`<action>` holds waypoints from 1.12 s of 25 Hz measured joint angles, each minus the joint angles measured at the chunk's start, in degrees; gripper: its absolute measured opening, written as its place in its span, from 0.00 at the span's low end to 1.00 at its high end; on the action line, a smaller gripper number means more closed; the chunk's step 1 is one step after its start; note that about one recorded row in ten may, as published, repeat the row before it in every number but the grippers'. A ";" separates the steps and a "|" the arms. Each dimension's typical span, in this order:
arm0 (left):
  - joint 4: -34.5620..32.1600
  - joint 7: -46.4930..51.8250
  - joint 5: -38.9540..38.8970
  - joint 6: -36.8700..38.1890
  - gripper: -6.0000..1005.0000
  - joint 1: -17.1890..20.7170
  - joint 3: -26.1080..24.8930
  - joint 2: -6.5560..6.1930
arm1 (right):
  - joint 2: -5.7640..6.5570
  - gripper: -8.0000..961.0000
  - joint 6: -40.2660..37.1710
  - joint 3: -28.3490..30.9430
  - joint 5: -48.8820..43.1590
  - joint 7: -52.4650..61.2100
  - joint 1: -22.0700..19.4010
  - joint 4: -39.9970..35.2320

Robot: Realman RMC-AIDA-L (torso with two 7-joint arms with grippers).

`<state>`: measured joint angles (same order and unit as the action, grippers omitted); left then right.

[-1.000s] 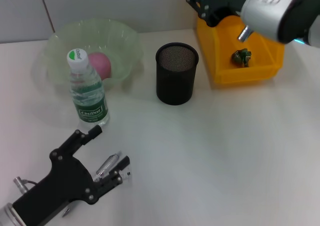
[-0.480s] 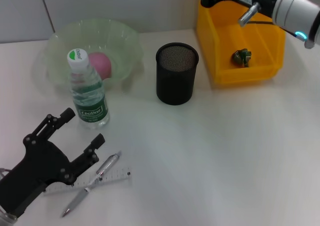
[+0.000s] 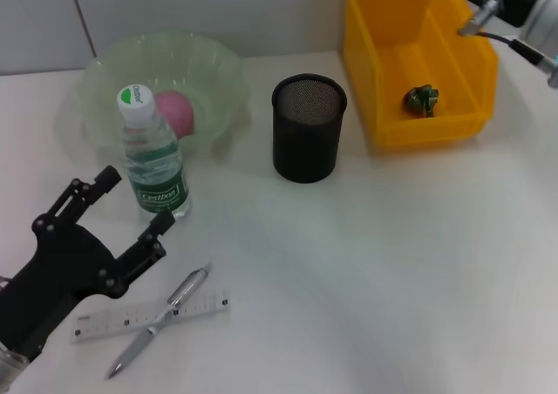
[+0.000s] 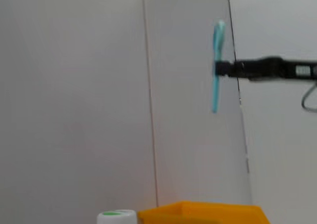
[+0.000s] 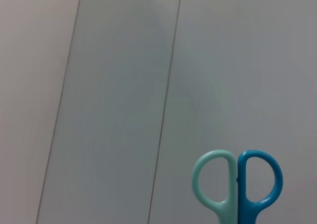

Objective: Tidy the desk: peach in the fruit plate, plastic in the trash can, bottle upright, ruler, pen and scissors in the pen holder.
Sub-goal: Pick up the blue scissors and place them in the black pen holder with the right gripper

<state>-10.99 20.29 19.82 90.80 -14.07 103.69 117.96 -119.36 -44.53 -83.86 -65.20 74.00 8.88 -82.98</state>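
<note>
Left gripper (image 3: 131, 211) raised over the desk at about 8 o'clock, fingers spread and empty, just beside the bottle (image 3: 153, 154), which stands upright at 10 o'clock. Just inside it at 7 o'clock, pen (image 3: 157, 321) lying crossed over the ruler (image 3: 148, 315), both flat on the desk and touching. Peach (image 3: 173, 112) already resting in the fruit plate (image 3: 218, 71) at 11 o'clock. Pen holder (image 3: 307, 128) at 12 o'clock, nothing visible standing in it. Yellow bin (image 3: 384, 80) at 1 o'clock with a small crumpled green scrap (image 3: 422, 98) inside, presumably the plastic.

Right gripper high at 1 o'clock above the bin, mostly out of the head view; clenched on the scissors (image 5: 238, 184), judging from the left wrist view, with the handle rings upward.

Likely trouble ahead: spread left fingers so near the bottle could knock it over on any sideways reach. Crossed pen and ruler risk a pinch that drags both or lets the thin ruler slip. Scissors could catch the holder's rim if lowered off centre, tipping the light mesh cup.
</note>
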 joint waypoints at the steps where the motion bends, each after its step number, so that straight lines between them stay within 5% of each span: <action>1: 0.00 0.00 0.00 0.00 0.79 0.00 0.00 0.00 | 0.00 0.30 -2.65 1.43 3.24 -3.89 0.67 3.92; 9: 0.88 0.79 0.53 1.02 0.79 0.27 -0.55 0.07 | -0.07 0.31 -23.86 7.85 25.49 -33.86 9.28 43.02; 28: 2.64 2.39 1.36 1.21 0.79 -0.13 0.99 -0.31 | -0.58 0.32 -21.43 7.40 28.65 -44.52 25.48 67.32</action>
<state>-8.35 22.68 21.19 92.01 -14.20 104.68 117.65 -119.94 -65.96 -76.46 -36.55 29.48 34.36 -15.66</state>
